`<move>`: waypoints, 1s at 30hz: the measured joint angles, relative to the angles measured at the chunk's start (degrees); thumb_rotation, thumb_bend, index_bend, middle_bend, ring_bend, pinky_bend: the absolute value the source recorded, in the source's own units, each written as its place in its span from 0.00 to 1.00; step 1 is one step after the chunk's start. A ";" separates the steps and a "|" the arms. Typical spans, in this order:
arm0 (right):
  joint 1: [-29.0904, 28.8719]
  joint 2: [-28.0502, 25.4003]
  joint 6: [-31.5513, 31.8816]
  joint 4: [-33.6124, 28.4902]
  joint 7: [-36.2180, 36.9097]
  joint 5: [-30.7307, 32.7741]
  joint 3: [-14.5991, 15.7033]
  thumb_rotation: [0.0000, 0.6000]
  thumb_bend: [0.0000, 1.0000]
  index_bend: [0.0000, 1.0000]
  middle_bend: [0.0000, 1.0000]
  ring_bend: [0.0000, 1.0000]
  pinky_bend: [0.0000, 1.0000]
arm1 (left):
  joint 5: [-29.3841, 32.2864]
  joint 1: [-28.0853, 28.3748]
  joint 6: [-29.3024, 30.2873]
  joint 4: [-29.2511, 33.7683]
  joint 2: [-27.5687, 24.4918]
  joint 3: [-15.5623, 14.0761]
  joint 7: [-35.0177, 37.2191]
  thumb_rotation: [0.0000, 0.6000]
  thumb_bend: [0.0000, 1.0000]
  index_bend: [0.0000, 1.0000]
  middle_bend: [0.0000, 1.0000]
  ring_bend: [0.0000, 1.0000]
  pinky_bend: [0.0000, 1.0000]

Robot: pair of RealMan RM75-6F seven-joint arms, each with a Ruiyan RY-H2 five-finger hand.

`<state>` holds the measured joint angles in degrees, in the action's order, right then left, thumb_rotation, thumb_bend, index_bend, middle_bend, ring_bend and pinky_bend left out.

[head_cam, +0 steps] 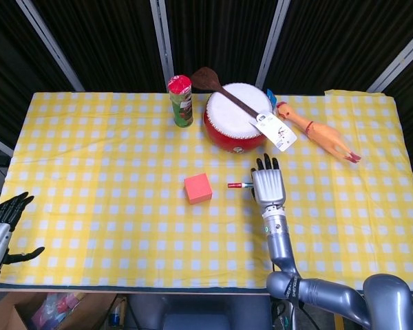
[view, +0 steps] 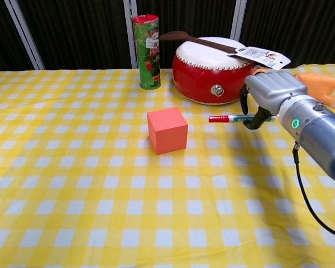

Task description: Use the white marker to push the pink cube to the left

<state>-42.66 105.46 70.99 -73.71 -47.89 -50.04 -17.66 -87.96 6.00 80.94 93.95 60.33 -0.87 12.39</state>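
Our right robot hand [view: 266, 92] held the white marker [view: 234, 118] sideways, its red tip pointing left at the pink cube [view: 167, 130]. The cube sat on the table [view: 72, 184], near but not touching. Our left robot hand [head_cam: 1, 223] hung open, far off.

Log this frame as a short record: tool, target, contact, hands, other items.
tool: marker, held level by right robot hand, red cap toward cube
target: pink cube on the cloth
contact: none, a gap separates cap and cube
left robot hand: off the table's left edge, holding nothing
other items: can, drum, rubber chicken
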 measured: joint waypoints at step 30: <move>-4.57 10.15 -0.84 5.45 1.76 -2.58 -1.01 1.00 0.55 0.72 0.27 0.13 0.19 | -0.58 0.11 -0.26 0.30 -0.50 -0.39 1.42 1.00 0.03 0.00 0.00 0.00 0.00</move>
<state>-47.23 115.61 70.14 -68.26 -46.13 -52.62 -18.67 -88.54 6.10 80.68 94.25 59.82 -1.26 13.81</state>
